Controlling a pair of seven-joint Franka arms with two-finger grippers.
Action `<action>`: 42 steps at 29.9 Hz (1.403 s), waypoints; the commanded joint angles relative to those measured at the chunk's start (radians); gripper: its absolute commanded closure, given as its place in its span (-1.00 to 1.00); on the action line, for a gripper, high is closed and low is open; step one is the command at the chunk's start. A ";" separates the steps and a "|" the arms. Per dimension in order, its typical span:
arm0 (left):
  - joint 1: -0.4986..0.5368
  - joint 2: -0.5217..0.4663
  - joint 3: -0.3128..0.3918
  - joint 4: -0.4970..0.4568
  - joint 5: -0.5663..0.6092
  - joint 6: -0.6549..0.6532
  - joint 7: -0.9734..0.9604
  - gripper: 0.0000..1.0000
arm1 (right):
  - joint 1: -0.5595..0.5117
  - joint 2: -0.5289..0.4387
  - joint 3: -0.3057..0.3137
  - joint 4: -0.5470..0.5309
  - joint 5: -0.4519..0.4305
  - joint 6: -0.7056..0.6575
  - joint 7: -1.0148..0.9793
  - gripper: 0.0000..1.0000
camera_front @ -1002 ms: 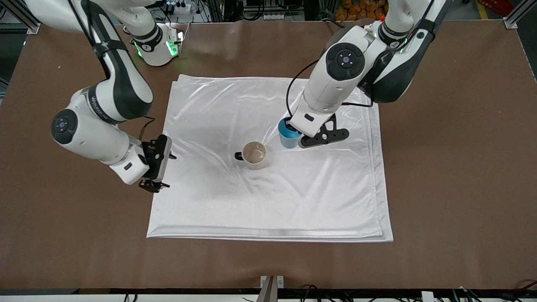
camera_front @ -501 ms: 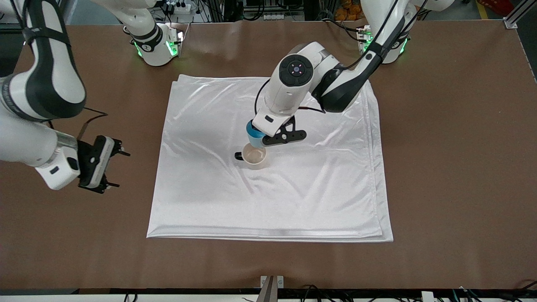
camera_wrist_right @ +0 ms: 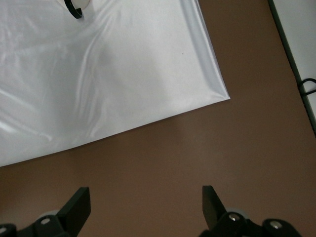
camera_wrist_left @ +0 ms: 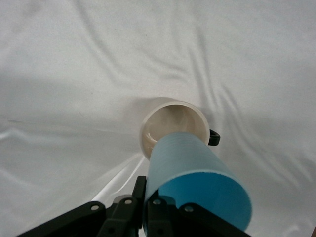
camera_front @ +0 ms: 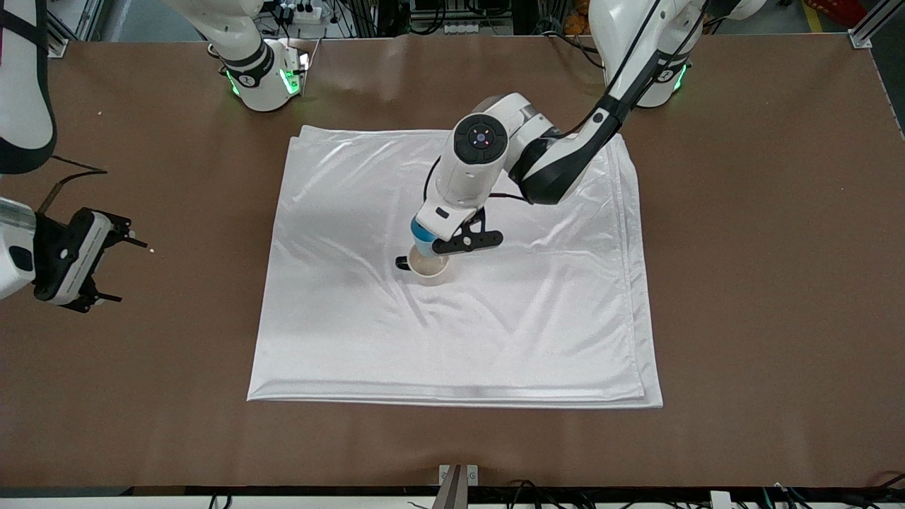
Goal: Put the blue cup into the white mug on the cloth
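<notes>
Left pincer (camera_front: 433, 244) gripping blue cup (camera_front: 423, 238) over white mug (camera_front: 428, 267) on cloth (camera_front: 495, 318)

Count on the table (camera_front: 742, 283): three items, two arms.
One blue cup (camera_front: 423, 232), one white mug (camera_front: 428, 269), one cloth (camera_front: 452, 332); two robot arms, each with one pincer: left pincer (camera_front: 433, 239), right pincer (camera_front: 121, 270).

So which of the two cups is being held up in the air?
The blue cup. The left gripper holds it just over the white mug, which stands on the cloth and has a small dark handle.
</notes>
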 commanded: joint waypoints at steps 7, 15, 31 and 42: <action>-0.023 0.069 0.019 0.031 0.031 0.076 -0.022 1.00 | -0.025 -0.021 0.010 0.049 -0.055 -0.027 0.133 -1.00; -0.075 0.080 0.078 0.031 0.031 0.078 -0.014 1.00 | -0.025 -0.038 0.014 0.083 -0.081 -0.103 0.363 -1.00; -0.080 0.086 0.081 0.030 0.077 0.078 -0.007 -1.00 | -0.017 -0.123 0.020 0.089 -0.081 -0.203 0.902 -1.00; -0.077 0.066 0.081 0.031 0.094 0.073 -0.010 -1.00 | 0.009 -0.181 0.032 0.066 -0.118 -0.229 1.112 -1.00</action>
